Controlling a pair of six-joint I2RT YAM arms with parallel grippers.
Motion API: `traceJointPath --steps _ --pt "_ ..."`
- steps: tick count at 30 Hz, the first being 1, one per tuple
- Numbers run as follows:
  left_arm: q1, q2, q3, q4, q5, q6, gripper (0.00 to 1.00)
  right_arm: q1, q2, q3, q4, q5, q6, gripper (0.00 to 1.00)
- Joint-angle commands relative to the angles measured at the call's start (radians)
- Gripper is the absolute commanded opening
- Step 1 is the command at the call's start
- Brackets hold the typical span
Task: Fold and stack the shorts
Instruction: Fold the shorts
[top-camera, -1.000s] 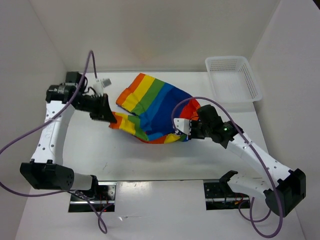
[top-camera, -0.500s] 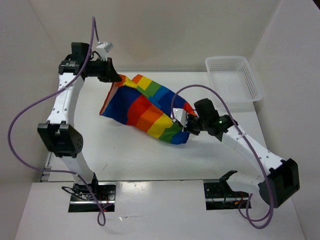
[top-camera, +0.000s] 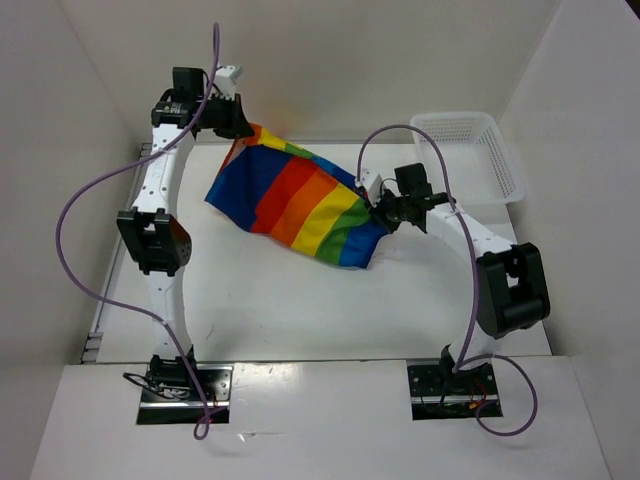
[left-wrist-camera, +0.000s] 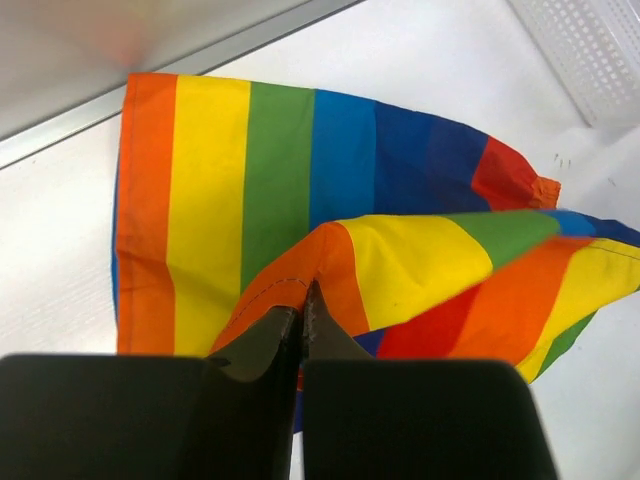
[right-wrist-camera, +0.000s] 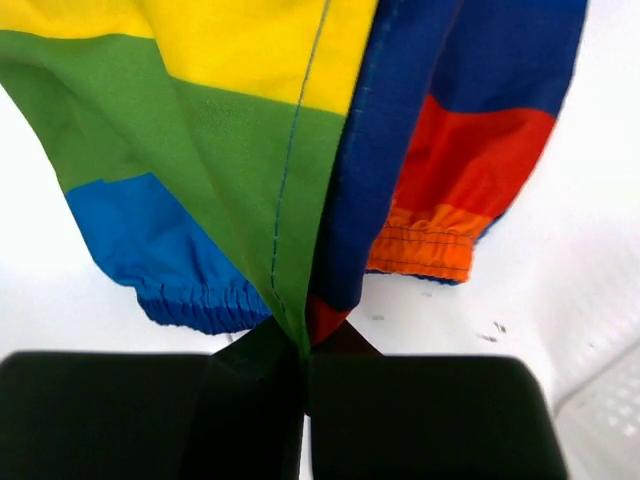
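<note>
The shorts (top-camera: 300, 200) hang between my left gripper (top-camera: 238, 125) and right gripper (top-camera: 380, 210), both pinched shut on the cloth.

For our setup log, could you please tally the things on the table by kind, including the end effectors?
shorts: 1
basket: 1
end effectors: 2, the left end effector and the right end effector, each shut on the shorts
Total: 4
</note>
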Motion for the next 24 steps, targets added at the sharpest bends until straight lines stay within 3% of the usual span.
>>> traceJointPath --steps 1,2,3,9,13,14,15,16,17,18,19,20,21,22,24 --pt "-0.019 0.078 0.075 0.035 -0.029 0.004 0.02 -0.015 0.059 0.061 0.091 -0.007 0.076 0.0" --pt "-0.028 0.095 0.09 0.035 -0.044 0.004 0.02 -0.026 0.073 0.072 0.108 0.007 0.093 0.14" --pt "-0.028 0.127 0.104 0.035 -0.068 0.004 0.02 -0.026 0.089 0.081 0.131 0.02 0.113 0.18" --pt "-0.028 0.241 0.177 0.064 -0.185 0.004 0.03 -0.066 0.214 0.228 0.263 0.139 0.388 0.24" --pt "-0.028 0.327 0.303 0.094 -0.242 0.004 0.13 -0.066 0.329 0.415 0.14 0.253 0.503 0.24" --pt "-0.028 0.364 0.328 0.11 -0.256 0.004 0.28 -0.066 0.382 0.451 0.093 0.289 0.503 0.24" --pt "-0.028 0.381 0.354 0.119 -0.256 0.004 0.37 -0.055 0.405 0.481 0.05 0.305 0.512 0.37" --pt "-0.028 0.394 0.378 0.119 -0.266 0.004 0.46 -0.055 0.424 0.538 -0.026 0.314 0.512 0.42" --pt "-0.028 0.405 0.409 0.13 -0.279 0.004 0.58 -0.046 0.436 0.554 -0.053 0.314 0.521 0.48" --pt "-0.037 0.414 0.42 0.13 -0.279 0.004 0.77 -0.034 0.436 0.554 -0.066 0.323 0.521 0.55" --pt "-0.038 0.415 0.42 0.13 -0.291 0.004 0.85 -0.024 0.426 0.554 -0.067 0.339 0.521 0.65" --pt "-0.038 0.405 0.432 0.13 -0.291 0.004 0.93 -0.015 0.409 0.54 -0.053 0.355 0.521 0.69" --pt "-0.038 0.39 0.432 0.13 -0.291 0.004 1.0 -0.005 0.38 0.54 -0.053 0.38 0.535 0.71" --pt "-0.028 0.379 0.432 0.119 -0.3 0.004 1.0 -0.004 0.364 0.54 -0.053 0.38 0.555 0.78" --pt "-0.012 0.335 0.432 0.096 -0.3 0.004 1.0 -0.004 0.323 0.54 -0.062 0.38 0.586 0.81"
